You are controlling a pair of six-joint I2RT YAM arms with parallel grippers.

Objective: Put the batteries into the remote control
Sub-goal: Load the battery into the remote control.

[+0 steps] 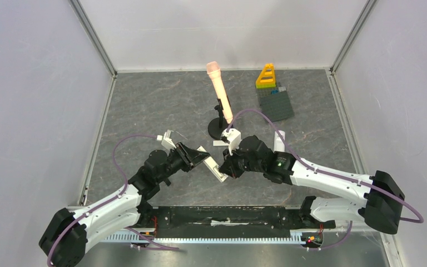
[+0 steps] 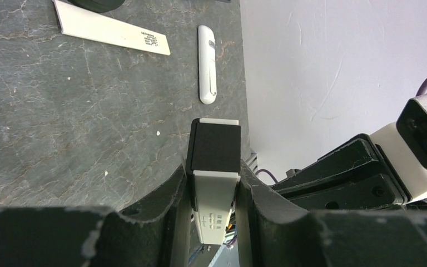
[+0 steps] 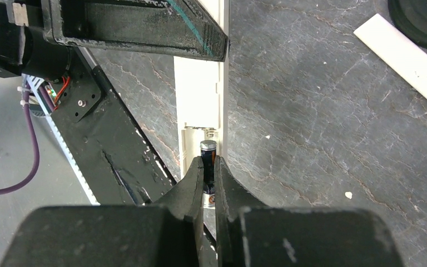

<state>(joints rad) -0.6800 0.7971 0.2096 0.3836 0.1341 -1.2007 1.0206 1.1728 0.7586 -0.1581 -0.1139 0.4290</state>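
My left gripper is shut on a white remote control with a black end and holds it above the table. The remote's open battery bay faces my right gripper. My right gripper is almost shut, just above a dark blue battery in the bay. The battery's metal tip lies in the bay, close to its inner end. I cannot make out any other batteries.
A second white remote and a flat white cover strip lie on the table. A pink microphone stands on a black base. A yellow block and a grey baseplate sit at the back right.
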